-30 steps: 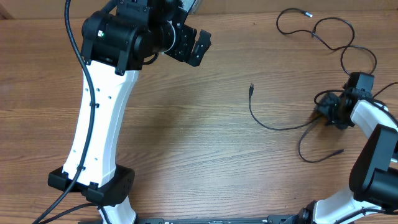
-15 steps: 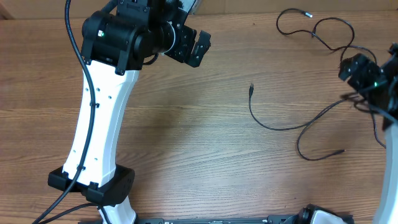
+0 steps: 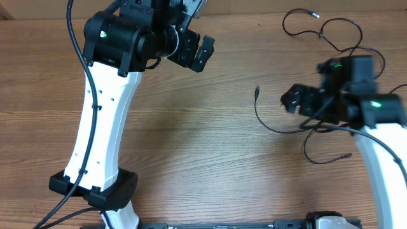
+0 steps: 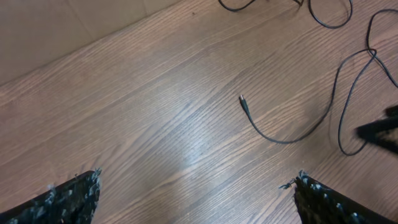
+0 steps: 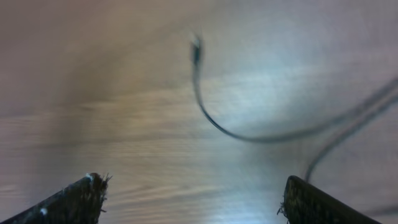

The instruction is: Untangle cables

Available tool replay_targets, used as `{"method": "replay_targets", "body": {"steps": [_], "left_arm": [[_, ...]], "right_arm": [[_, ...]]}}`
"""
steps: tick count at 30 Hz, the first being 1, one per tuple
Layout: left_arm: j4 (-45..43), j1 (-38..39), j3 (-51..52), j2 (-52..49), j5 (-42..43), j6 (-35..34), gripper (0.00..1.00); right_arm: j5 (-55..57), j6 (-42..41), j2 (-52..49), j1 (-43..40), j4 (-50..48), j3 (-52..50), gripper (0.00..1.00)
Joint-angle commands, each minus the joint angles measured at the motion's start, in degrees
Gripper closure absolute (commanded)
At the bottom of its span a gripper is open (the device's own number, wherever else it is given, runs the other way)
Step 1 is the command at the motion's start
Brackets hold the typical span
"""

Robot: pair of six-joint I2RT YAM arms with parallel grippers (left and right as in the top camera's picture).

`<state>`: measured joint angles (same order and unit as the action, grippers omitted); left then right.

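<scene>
Thin black cables lie loose on the wooden table. One cable [image 3: 270, 127] curves from a small plug [image 3: 257, 90] toward the right. More loops [image 3: 313, 12] lie at the far right corner, and a free end [image 3: 348, 154] lies nearer the front. My right gripper [image 3: 294, 100] hovers open just right of the plug, over the curving cable, with nothing between its fingers. Its wrist view is blurred but shows that cable [image 5: 231, 134] ahead of the open gripper [image 5: 194, 186]. My left gripper [image 3: 203, 51] is open and empty at the far middle. The left wrist view shows the cable [image 4: 273, 140] ahead of that gripper [image 4: 196, 186].
The left arm's white link [image 3: 102, 121] slants across the left of the table, its base at the front left. The right arm's white link [image 3: 381, 159] runs along the right edge. A pale wall [image 4: 62, 31] borders the table's far side.
My right arm has swung from the right edge leftward to above the curving cable, and its jaws have opened wider. The left arm has barely moved.
</scene>
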<state>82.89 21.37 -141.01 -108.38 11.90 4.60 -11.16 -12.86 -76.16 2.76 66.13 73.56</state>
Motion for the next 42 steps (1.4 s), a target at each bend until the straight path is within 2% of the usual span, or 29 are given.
{"method": "replay_targets", "body": {"steps": [1, 4, 12, 21, 26, 30, 34, 42], "left_arm": [[0.83, 0.07, -0.37, -0.09, -0.07, -0.74, 0.00], [1.92, 0.07, -0.37, -0.09, -0.07, -0.72, 0.00], [3.65, 0.07, -0.35, -0.09, -0.11, -0.46, 0.00], [3.67, 0.04, -0.35, -0.09, -0.11, -0.28, 0.00], [3.89, 0.07, -0.35, -0.09, -0.04, -0.33, 0.00], [4.72, 0.07, -0.37, -0.09, -0.07, -0.33, 0.00], [5.16, 0.07, -0.35, -0.09, -0.09, -0.31, 0.00], [5.16, 0.07, -0.35, -0.09, -0.15, -0.31, 0.00]], "right_arm": [[18.91, -16.37, -4.70, 3.19, 5.42, -2.71, 0.10], [23.82, -24.48, -5.73, 4.02, 9.97, -4.13, 0.08], [23.06, -27.87, -3.04, 5.14, 14.05, -10.73, 0.07], [18.23, -35.98, 19.76, 15.85, 5.57, -23.37, 0.00], [20.72, -38.64, 25.33, 14.25, -4.17, -31.28, 0.00], [22.36, -45.33, 23.26, 10.69, -9.40, -37.99, 0.00], [22.80, -45.75, 17.22, 6.10, -15.61, -41.35, 0.00], [18.32, -34.67, -0.33, -2.58, -24.46, -41.35, 0.00]]}}
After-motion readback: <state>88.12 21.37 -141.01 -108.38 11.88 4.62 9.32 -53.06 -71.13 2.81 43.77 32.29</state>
